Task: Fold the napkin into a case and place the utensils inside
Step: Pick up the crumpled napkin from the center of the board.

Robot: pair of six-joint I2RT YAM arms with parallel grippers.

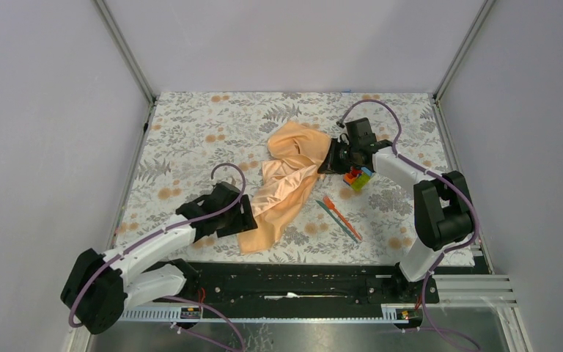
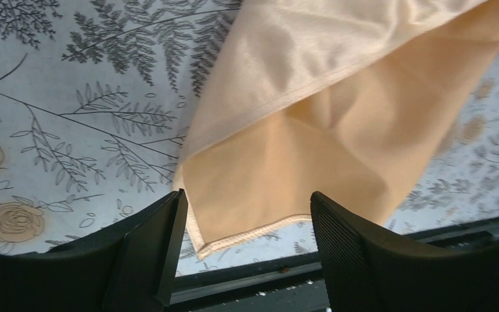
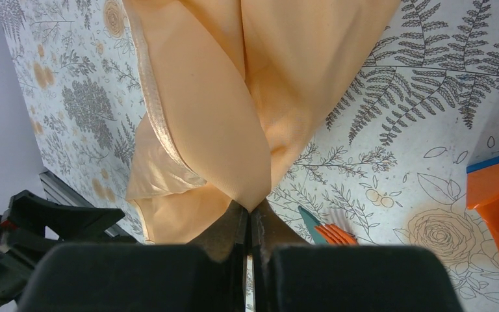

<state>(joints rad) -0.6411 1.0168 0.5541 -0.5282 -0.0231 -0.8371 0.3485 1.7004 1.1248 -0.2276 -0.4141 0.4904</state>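
The peach-orange napkin (image 1: 286,176) lies crumpled in a long diagonal strip on the floral mat. My right gripper (image 1: 330,158) is shut on a pinched fold at its far right end (image 3: 252,214), and the cloth hangs away from the jaws. My left gripper (image 1: 245,220) stands open at the napkin's near corner (image 2: 234,221). The hemmed corner lies between the left fingers (image 2: 162,240) but is not clamped. The utensils, an orange fork (image 1: 332,205) and a teal knife (image 1: 343,224), lie side by side on the mat to the right of the napkin, and both show in the right wrist view (image 3: 325,229).
A cluster of multicoloured toy blocks (image 1: 357,177) sits just under the right wrist, and an orange block shows at the edge of the right wrist view (image 3: 497,201). The mat's near edge and a black rail (image 1: 293,282) lie close behind the left gripper.
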